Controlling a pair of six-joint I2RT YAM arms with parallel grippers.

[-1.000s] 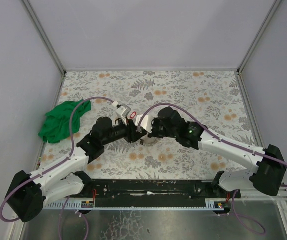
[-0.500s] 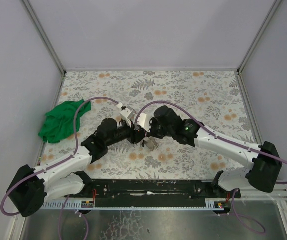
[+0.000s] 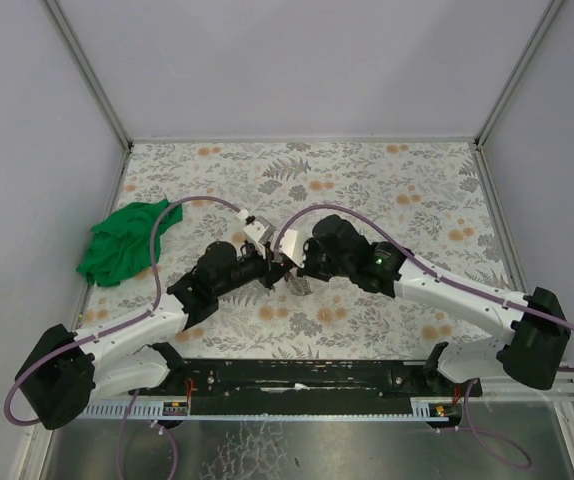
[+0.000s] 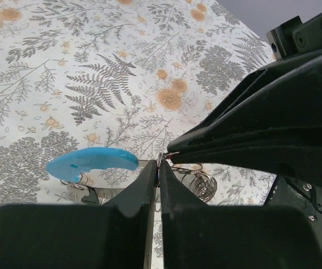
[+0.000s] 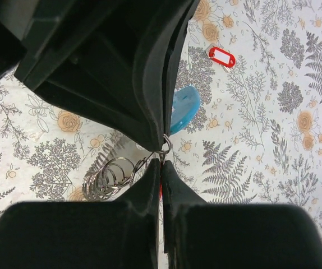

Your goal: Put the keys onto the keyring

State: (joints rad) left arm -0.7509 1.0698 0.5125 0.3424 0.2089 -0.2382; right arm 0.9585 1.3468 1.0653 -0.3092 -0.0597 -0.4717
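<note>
Keyring (image 4: 92,162), its blue part showing, hangs in the air at the tips of the left gripper (image 4: 157,168) and right gripper (image 5: 162,163), which meet tip to tip, both clenched on a small ring (image 5: 164,145) trailing a bunch of rings (image 5: 108,179). Threading looks underway; the next move calls for steering that small ring onto the loop.

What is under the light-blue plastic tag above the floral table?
Small metal rings peek out beneath the light-blue plastic tag, over the floral table. Anything further is covered by the black fingers of the left gripper.

Left claw (image 4: 158,171) and right claw (image 5: 162,165) crowd each other tip-to-tip; green cloth (image 3: 117,245) lies aside.
</note>
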